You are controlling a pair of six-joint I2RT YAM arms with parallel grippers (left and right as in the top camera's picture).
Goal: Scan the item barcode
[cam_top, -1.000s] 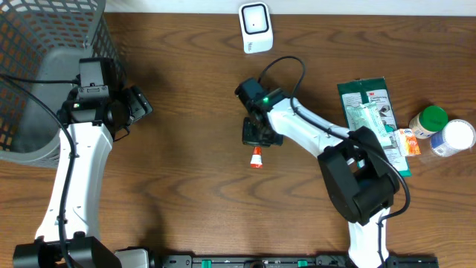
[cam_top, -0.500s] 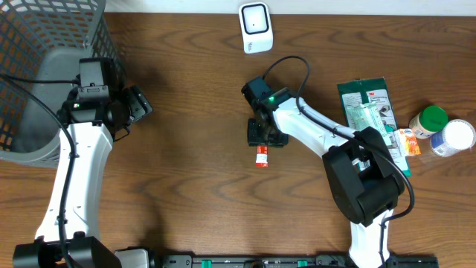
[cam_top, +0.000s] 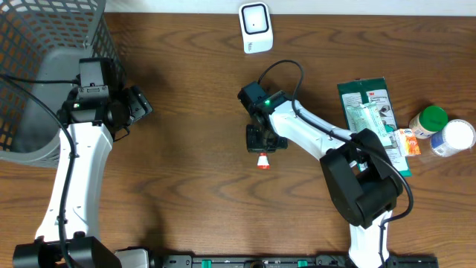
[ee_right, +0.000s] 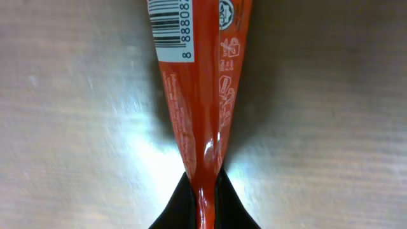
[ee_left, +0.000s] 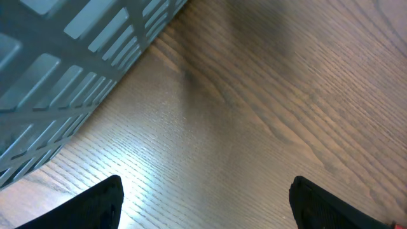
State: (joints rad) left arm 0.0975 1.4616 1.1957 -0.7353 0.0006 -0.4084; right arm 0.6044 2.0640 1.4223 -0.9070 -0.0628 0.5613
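Note:
The item is a small red packet [ee_right: 194, 83] with a white barcode label at its top left. My right gripper [ee_right: 205, 207] is shut on its narrow lower end, just above the wooden table. From above the packet [cam_top: 262, 159] pokes out below the right gripper [cam_top: 262, 146] at the middle of the table. The white barcode scanner [cam_top: 255, 28] stands at the far edge, well beyond the packet. Beside the basket, my left gripper [ee_left: 203, 205] stands open with only bare table between its fingers; from above it [cam_top: 138, 105] sits at the left.
A grey mesh basket [cam_top: 44, 67] fills the far left corner. On the right lie a green packaged item [cam_top: 366, 104], a small orange box [cam_top: 408, 141], a green-capped bottle [cam_top: 430, 119] and a white-capped bottle [cam_top: 454, 137].
The right gripper has shifted slightly toward the near edge, let the packet go half a second ago and shut on it again. The packet sits a little further right. The left arm has not moved.

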